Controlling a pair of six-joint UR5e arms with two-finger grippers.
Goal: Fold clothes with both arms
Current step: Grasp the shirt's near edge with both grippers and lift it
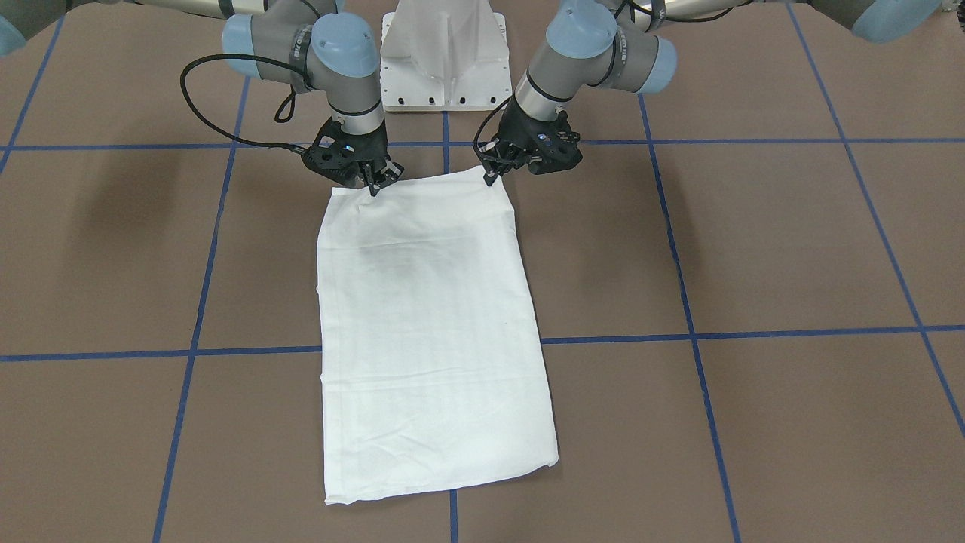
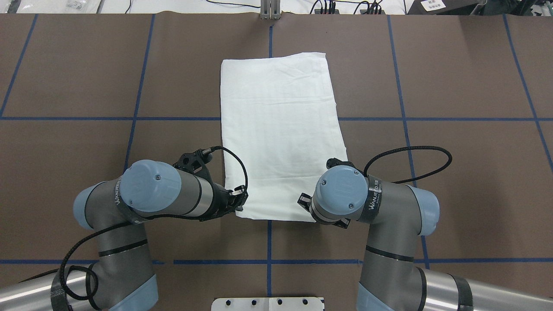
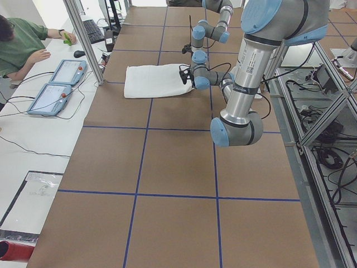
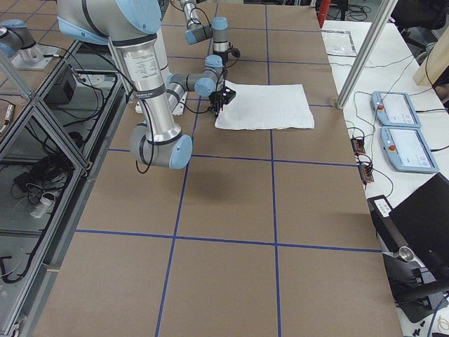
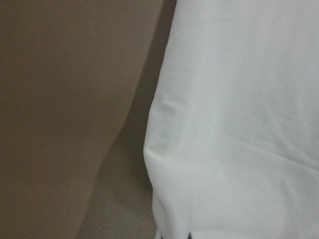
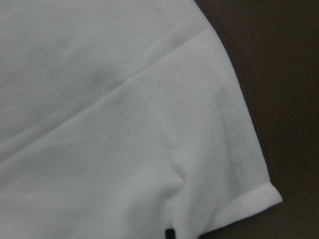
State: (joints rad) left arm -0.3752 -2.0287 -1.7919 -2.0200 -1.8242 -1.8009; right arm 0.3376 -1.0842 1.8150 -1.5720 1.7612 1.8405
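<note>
A white cloth [image 1: 430, 317], a long rectangle, lies flat in the middle of the brown worktop [image 1: 754, 241]. At its edge nearest the robot, the left hand [image 1: 491, 176] is clenched on one corner, the right hand [image 1: 375, 185] on the other.

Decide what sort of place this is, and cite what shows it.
Most likely a robotics lab or test cell: two robot arms hold a white cloth on a brown table taped in a blue grid, beside aluminium framing and touchscreen control pendants.
</note>
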